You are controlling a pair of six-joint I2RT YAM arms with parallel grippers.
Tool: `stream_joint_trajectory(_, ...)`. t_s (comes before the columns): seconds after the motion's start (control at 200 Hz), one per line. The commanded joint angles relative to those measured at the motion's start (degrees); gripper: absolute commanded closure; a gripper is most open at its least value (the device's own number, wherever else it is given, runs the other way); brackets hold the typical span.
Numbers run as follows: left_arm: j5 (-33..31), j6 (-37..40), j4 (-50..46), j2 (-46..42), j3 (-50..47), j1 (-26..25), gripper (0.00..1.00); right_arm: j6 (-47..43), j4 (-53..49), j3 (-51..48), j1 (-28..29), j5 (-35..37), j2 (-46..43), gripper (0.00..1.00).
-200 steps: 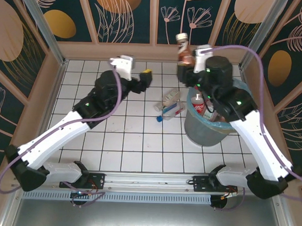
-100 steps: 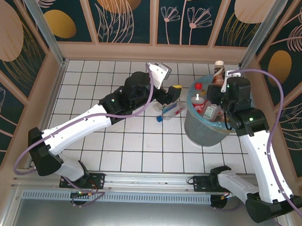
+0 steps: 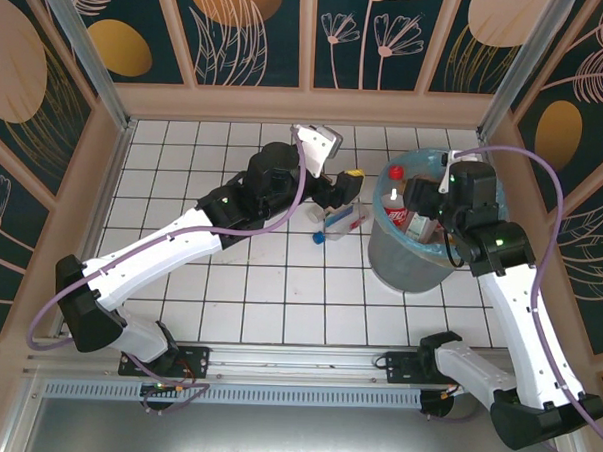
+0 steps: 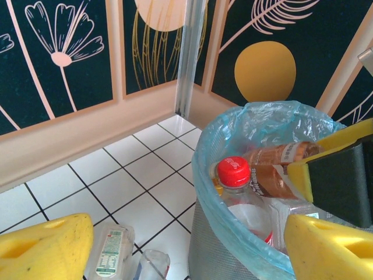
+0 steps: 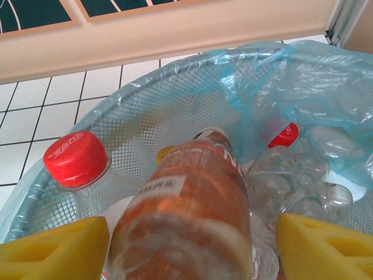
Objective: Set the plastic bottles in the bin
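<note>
The bin (image 3: 405,263), grey mesh with a light-blue liner, stands right of centre and holds several plastic bottles. My right gripper (image 3: 435,184) hangs over its mouth, open. In the right wrist view a brown bottle (image 5: 186,216) sits blurred between the spread yellow pads (image 5: 55,248) of the gripper (image 5: 192,248), with a gap on the right side. A red-capped clear bottle (image 5: 76,160) stands in the bin (image 5: 145,111). My left gripper (image 3: 341,188) is open, well above two clear bottles (image 3: 342,220) lying on the tiles left of the bin. The left wrist view shows those bottles (image 4: 111,251) below the gripper (image 4: 189,239).
Low beige walls and patterned panels close in the white tiled floor (image 3: 229,283) on three sides. The bin (image 4: 227,245) rises right beside the floor bottles. Both arm bases sit on the rail at the near edge (image 3: 295,366).
The right gripper carried the brown bottle rightward over the bin, lowered and opened; the bottle now lies among the others. The left arm swung right to the floor bottles, then held.
</note>
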Motion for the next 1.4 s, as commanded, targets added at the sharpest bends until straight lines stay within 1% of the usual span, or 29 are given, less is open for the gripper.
stream_joint_trajectory(0.0, -0.16, 1.05, 0.40, -0.02, 0.99, -0.01, 0.15, -0.14, 1.21, 1.79, -0.53, 0.10, -0.67, 0.30)
stream_joint_trajectory(0.085, -0.41, 1.05, 0.58, -0.11, 0.51, -0.05, 0.15, -0.50, 2.73, 0.65, -0.63, 0.53, -0.35, 0.37)
stream_joint_trajectory(0.26, -1.38, 1.22, 0.58, -0.11, -0.55, -0.06, 0.15, -0.46, 5.05, -3.65, -1.90, -2.34, 0.95, 0.51)
stream_joint_trajectory(0.405, -2.01, 1.21, 0.58, -0.37, -1.50, -0.05, 0.15, -0.89, 6.59, -6.49, -5.70, -5.33, 2.01, 0.54)
stream_joint_trajectory(0.525, -2.17, 1.05, 0.66, -0.61, -2.05, -0.05, 0.15, -0.75, 5.86, -6.80, -8.51, -8.17, 3.61, 0.52)
stream_joint_trajectory(0.56, -2.28, 0.97, 0.67, -0.72, -2.18, -0.05, 0.15, -0.39, 5.03, -6.32, -8.95, -8.37, 4.27, 0.48)
stream_joint_trajectory(0.621, -2.50, 0.96, 0.73, -0.94, -2.45, -0.02, 0.14, -0.11, 3.71, -4.97, -8.97, -8.79, 4.63, 0.37)
stream_joint_trajectory(0.651, -2.63, 1.12, 0.85, -1.14, -2.62, -0.07, 0.14, -0.02, 3.34, -4.36, -8.97, -8.90, 4.59, 0.33)
stream_joint_trajectory(0.681, -2.88, 1.21, 0.99, -1.22, -2.83, 0.01, 0.14, 0.09, 3.03, -3.75, -8.97, -8.90, 4.25, 0.32)
stream_joint_trajectory(0.716, -3.10, 1.31, 1.17, -1.41, -3.08, -0.04, 0.14, 0.07, 2.77, -2.96, -8.97, -11.03, 3.66, 0.32)
stream_joint_trajectory(0.806, -3.59, 1.71, 1.68, -1.76, -3.54, -0.03, 0.14, 0.38, 1.86, -1.08, -8.97, -12.85, 1.73, 0.32)
stream_joint_trajectory(0.841, -3.84, 1.82, 1.87, -1.85, -3.72, -0.06, 0.14, 0.43, 1.24, -0.06, -8.97, -13.18, 1.33, 0.31)
stream_joint_trajectory(0.901, -4.20, 2.02, 2.07, -1.96, -3.81, -0.05, 0.13, 0.35, 0.05, 2.34, -8.95, -13.38, 1.20, 0.23)
stream_joint_trajectory(0.946, -4.54, 2.19, 2.29, -2.02, -3.88, -0.05, 0.13, 0.34, -0.87, 4.61, -8.97, -13.32, 1.28, 0.20)
stream_joint_trajectory(1.051, -6.19, 2.22, 2.42, -2.47, -4.08, -0.03, 0.13, 0.39, -2.04, 9.00, -8.97, -12.41, 1.67, 0.17)
stream_joint_trajectory(1.106, -7.80, 2.02, 2.42, -3.07, -4.31, -0.05, 0.12, 0.41, -2.39, 10.98, -8.87, -11.97, 1.85, 0.16)
stream_joint_trajectory(1.166, -11.05, 1.22, 2.42, -3.82, -4.87, -0.03, 0.12, 0.83, -2.00, 12.79, -8.54, -12.08, 1.98, 0.16)
stream_joint_trajectory(1.261, -17.60, -0.53, 1.70, -4.62, -5.81, 0.01, 0.11, 1.88, -0.15, 14.72, -6.51, -12.60, 1.97, 0.23)
stream_joint_trajectory(1.336, -21.69, -1.69, 0.07, -4.62, -6.03, 0.15, 0.11, 2.67, 2.19, 15.47, -2.63, -11.77, 2.14, 0.27)
stream_joint_trajectory(1.396, -22.19, -2.58, -1.52, -4.26, -6.25, 0.66, 0.10, 3.26, 4.10, 16.16, 2.58, -9.55, 3.02, 0.31)
